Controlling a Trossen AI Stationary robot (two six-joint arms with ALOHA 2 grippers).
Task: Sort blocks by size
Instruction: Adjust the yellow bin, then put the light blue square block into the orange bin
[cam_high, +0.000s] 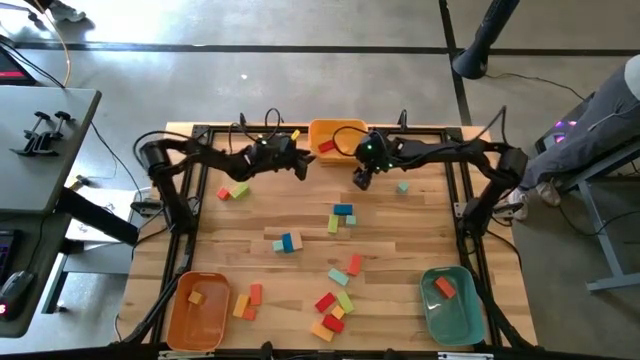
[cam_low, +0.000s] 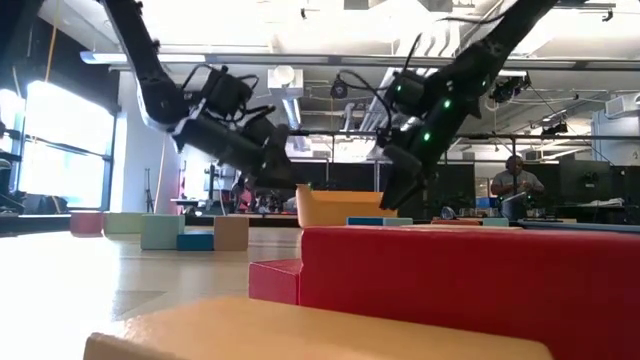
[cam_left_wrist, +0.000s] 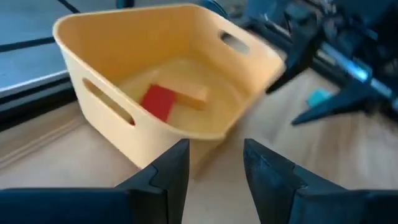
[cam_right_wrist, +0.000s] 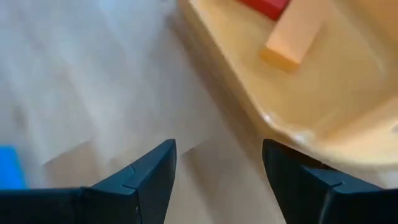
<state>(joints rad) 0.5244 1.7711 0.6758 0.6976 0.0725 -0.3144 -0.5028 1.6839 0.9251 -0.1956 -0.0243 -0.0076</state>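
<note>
Coloured blocks lie scattered on the wooden table (cam_high: 420, 235): a red and green pair (cam_high: 232, 191), a blue and green group (cam_high: 341, 215), a small teal one (cam_high: 403, 187), and a cluster (cam_high: 335, 305) near the front edge. A yellow bin (cam_high: 335, 140) at the far edge holds a red block (cam_left_wrist: 158, 101) and an orange block (cam_left_wrist: 194, 94). My left gripper (cam_left_wrist: 214, 162) hovers open just left of the bin, fingers aimed at its wall. My right gripper (cam_right_wrist: 217, 155) is open above bare table beside the bin's near right corner, pointing steeply down. Neither gripper has anything between its fingers.
An orange bin (cam_high: 198, 310) with one block stands at the near left corner, and a teal bin (cam_high: 448, 300) with an orange block at the near right. The two grippers (cam_high: 300, 165) (cam_high: 362, 180) are close together in front of the yellow bin. Black frame rails border the table.
</note>
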